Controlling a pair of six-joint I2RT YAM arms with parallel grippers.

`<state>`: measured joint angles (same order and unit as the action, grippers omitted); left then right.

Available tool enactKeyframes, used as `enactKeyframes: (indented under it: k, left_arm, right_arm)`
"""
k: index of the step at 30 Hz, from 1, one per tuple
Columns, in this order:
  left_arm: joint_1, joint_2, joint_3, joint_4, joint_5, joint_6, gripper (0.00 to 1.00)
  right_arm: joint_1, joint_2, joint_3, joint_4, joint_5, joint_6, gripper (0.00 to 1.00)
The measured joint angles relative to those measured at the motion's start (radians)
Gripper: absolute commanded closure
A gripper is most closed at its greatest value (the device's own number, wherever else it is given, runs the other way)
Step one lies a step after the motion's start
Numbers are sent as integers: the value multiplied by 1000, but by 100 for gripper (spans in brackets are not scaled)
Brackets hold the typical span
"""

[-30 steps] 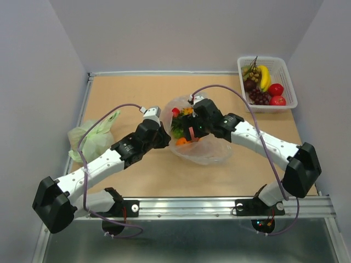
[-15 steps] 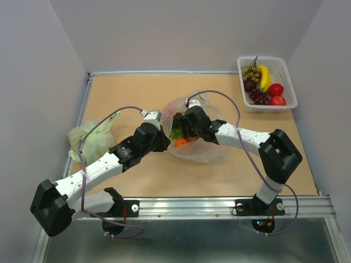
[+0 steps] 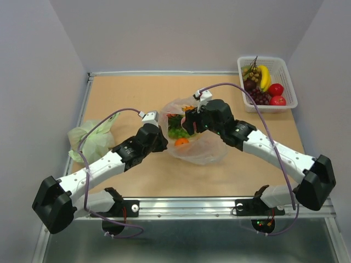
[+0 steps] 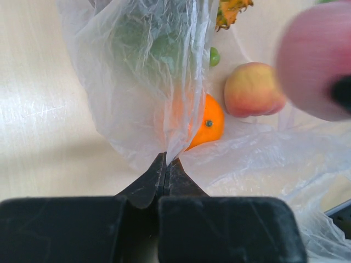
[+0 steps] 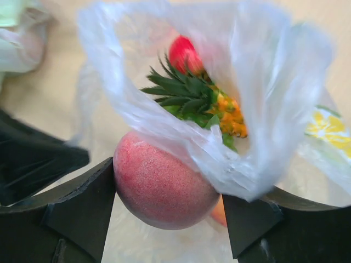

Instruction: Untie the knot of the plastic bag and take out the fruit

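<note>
- I see the plastic bag (image 3: pixel 197 150) lying mid-bench (image 3: pixel 137 93), mouth gaping.
- Inside the plastic bag: pineapple (image 5: pixel 216 109), red fruit (image 5: pixel 184 52), orange (image 4: pixel 207 125), second peach (image 4: pixel 252 90).
- My right fingers (image 5: pixel 88 208) pinch a pink peach (image 5: pixel 162 189) at the bag's mouth, with film draped over its top.
- My left fingers (image 4: pixel 148 186) are pressed together on the bag's film, just beside the orange.
- A green bag (image 3: pixel 88 137) sits left of the plastic bag; the basket (image 3: pixel 288 96) is well apart, far right.

Left hand (image 4: pixel 165 163) pinched fully closed; right hand (image 5: pixel 167 192) clamped at a wide spread
</note>
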<state>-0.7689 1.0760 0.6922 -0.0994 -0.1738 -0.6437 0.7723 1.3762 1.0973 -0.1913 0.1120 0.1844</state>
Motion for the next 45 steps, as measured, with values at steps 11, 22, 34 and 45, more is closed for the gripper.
enactKeyframes:
  k: [11,22,34,45]
  left_arm:
    - [0,40,26,-32,-47,-27,99]
    - [0,31,27,-34,-47,-31,99]
    - [0,-2,27,-35,-37,-26,99]
    - [0,-14,27,-35,-36,-24,99]
  right_arm:
    - [-49,-98,204,-135,-37,-105,87]
    - [-526,31,375,-53,114,-101,86]
    - [-812,452,435,-48,169,49,0]
    - [-781,257,410,-53,13,80,7]
